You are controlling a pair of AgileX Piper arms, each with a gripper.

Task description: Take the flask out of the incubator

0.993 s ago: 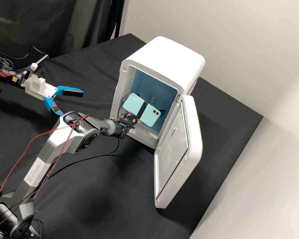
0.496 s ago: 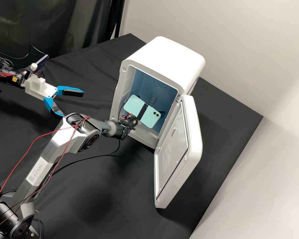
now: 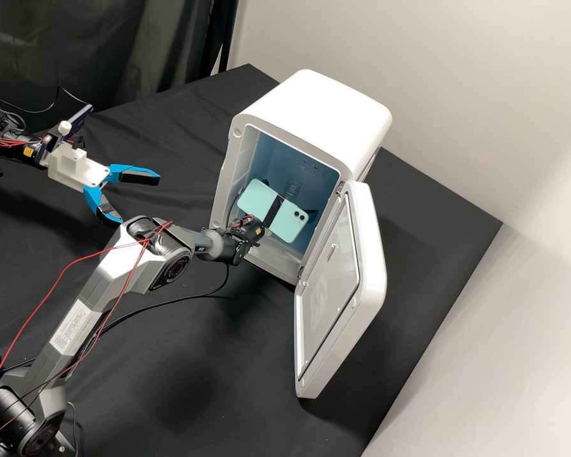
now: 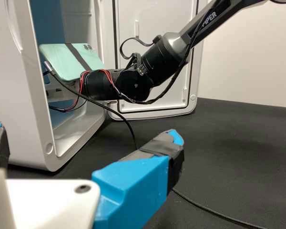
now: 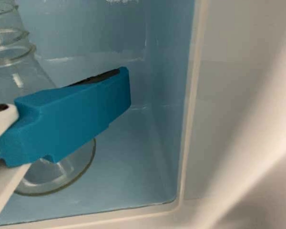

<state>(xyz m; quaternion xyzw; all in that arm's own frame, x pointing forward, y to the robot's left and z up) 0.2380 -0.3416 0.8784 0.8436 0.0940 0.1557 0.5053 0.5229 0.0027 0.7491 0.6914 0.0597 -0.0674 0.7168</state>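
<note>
Black bench point(image 3: 203, 355), pale wall behind, and mid-frame in the high view stands the white incubator point(image 3: 317, 108), door point(image 3: 342, 279) swung wide, blue chamber exposed. The right arm is in through the opening, and here's what matters: the flask point(image 5: 19, 71), clear glass, stands on the chamber floor, neck up, just beside the right gripper point(image 5: 71, 114). Touching or a hair apart, I can't say, nor whether that gripper is apart or closed. The right arm is plainly the nearer one. The left gripper point(image 3: 136, 198) hangs at the upper left of the high view, spread wide on nothing, well apart from the incubator. From above, a mint phone point(image 3: 273, 209) on the wrist covers the gripper, with the flask's neck peeking over it. The right wrist view gives the glass body and round base close up.
</note>
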